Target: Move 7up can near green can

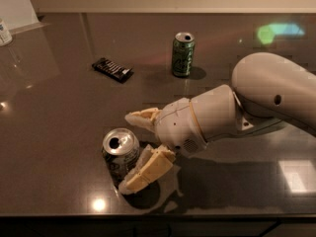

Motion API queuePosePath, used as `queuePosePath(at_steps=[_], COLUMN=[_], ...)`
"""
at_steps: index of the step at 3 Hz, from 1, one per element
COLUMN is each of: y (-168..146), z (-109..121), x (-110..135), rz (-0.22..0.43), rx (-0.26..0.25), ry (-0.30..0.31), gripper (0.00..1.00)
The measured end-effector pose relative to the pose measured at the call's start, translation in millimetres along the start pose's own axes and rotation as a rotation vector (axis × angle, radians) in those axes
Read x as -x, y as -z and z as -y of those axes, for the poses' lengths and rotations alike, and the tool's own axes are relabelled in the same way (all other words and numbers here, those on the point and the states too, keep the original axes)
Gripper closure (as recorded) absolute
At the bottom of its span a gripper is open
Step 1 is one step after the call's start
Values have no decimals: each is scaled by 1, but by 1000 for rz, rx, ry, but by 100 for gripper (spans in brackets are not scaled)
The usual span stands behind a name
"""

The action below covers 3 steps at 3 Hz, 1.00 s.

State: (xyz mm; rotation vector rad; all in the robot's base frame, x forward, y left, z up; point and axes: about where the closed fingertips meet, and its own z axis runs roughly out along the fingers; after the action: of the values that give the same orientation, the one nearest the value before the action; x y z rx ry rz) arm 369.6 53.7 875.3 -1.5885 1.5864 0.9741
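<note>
Most of the task is left: the cream two-finger gripper (126, 152), fingers spread, flanks the pale silvery-green 7up can (120, 142), which stands well apart from the dark green can (183, 54).

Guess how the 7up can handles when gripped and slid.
Top looks opened, so the 7up can is probably light and dentable. Upright and narrow, it could tip if pushed high. The end effector, open, flanks it near the front edge of the table.

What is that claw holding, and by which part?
Nothing is gripped. The claw is open at the 7up can, one finger by its near side, the other beyond it, not clamped.
</note>
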Motion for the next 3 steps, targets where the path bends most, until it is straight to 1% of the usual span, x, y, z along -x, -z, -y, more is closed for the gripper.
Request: queuePosePath(at_steps=[1, 2, 3], y=[-2, 7, 37], z=[0, 2, 23], x=[6, 12, 19], rz=[25, 38, 21], rx=[16, 11, -85], ry=[-8, -11, -28], gripper=[41, 64, 88])
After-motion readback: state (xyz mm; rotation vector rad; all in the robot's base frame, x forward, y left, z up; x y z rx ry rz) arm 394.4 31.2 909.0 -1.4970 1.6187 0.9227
